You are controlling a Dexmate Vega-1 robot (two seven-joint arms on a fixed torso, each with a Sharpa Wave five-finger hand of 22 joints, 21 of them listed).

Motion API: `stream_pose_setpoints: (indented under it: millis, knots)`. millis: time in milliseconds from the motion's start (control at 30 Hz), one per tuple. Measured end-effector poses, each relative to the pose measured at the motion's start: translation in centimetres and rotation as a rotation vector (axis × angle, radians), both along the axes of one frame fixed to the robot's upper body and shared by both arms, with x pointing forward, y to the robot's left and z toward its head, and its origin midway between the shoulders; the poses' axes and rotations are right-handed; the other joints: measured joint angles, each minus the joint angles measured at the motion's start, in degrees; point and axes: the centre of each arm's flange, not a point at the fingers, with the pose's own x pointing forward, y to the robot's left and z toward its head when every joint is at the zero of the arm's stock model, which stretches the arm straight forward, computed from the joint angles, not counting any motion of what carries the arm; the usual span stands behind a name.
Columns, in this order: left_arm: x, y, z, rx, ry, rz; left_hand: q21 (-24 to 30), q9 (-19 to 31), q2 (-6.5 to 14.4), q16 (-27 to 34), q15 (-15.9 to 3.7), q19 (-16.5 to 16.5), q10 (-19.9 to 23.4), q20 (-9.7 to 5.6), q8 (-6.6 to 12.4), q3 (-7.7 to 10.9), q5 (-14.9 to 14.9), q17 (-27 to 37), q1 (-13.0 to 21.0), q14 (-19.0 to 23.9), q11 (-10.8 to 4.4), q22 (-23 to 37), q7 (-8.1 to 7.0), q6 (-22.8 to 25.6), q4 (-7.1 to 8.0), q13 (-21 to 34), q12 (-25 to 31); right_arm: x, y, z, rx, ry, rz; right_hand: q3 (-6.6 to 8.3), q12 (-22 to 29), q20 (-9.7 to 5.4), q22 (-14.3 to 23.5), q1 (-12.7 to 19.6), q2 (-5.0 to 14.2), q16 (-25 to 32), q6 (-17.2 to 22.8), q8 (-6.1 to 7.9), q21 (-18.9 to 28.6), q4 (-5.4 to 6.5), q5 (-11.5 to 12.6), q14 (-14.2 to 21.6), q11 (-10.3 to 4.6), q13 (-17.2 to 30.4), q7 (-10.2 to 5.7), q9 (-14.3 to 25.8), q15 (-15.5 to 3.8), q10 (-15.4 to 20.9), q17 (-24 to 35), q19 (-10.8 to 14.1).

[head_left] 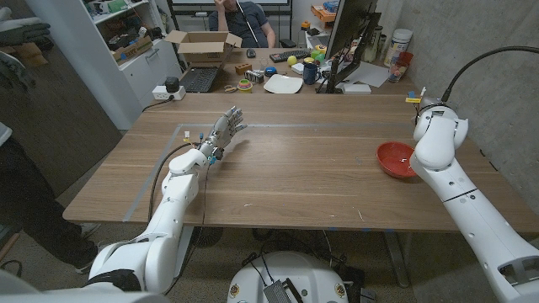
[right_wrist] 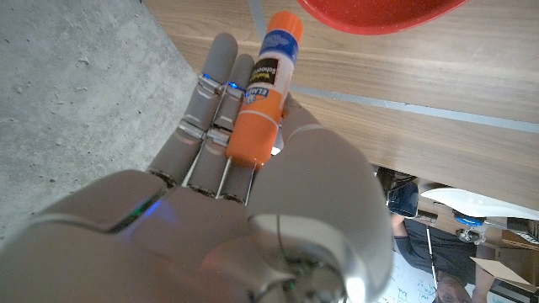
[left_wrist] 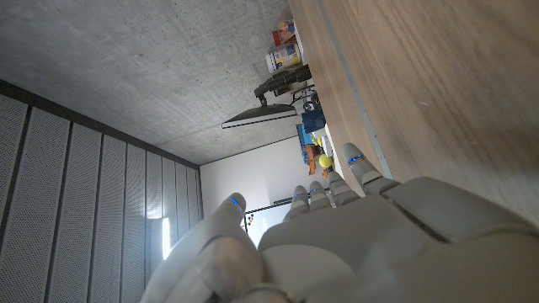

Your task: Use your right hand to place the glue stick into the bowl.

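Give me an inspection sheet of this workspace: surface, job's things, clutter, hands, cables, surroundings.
Surface: wooden table, with grey tape lines along its far and left parts.
Job's things: red bowl stands near the table's right edge; glue stick, orange with a white label, is in the right hand, its cap pointing toward the bowl.
Clutter: nothing seen on the table itself.
Hands: right hand holds the glue stick against its fingers; left hand is raised over the table's left part, fingers apart, holding nothing.
Cables: black cable arcs over the right arm.
Surroundings: a desk behind with a cardboard box, laptop, monitor; a seated person; concrete wall at right.
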Motion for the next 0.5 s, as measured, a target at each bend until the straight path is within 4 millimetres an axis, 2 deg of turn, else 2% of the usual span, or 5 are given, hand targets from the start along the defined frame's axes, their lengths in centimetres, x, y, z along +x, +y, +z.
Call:
stream_pose_setpoints:
  millis: [500]
  knots:
    - [0.2,0.1,0.1,0.009,0.001,-0.016,-0.2,0.0,0.0,0.0,0.00,0.0,0.0,0.00,0.00,0.00,0.0,0.0,0.0,0.0,0.00,0.0,0.00,0.0,0.00,0.0,0.0,-1.5,0.6,-1.4,0.037,-0.012,0.020,-0.01,0.0,0.00,0.0,0.0,-0.01,0.0,0.0,0.06,0.0,0.00,0.0,0.0,0.00,0.1,0.00,0.2,0.00,0.0,0.3,0.0]
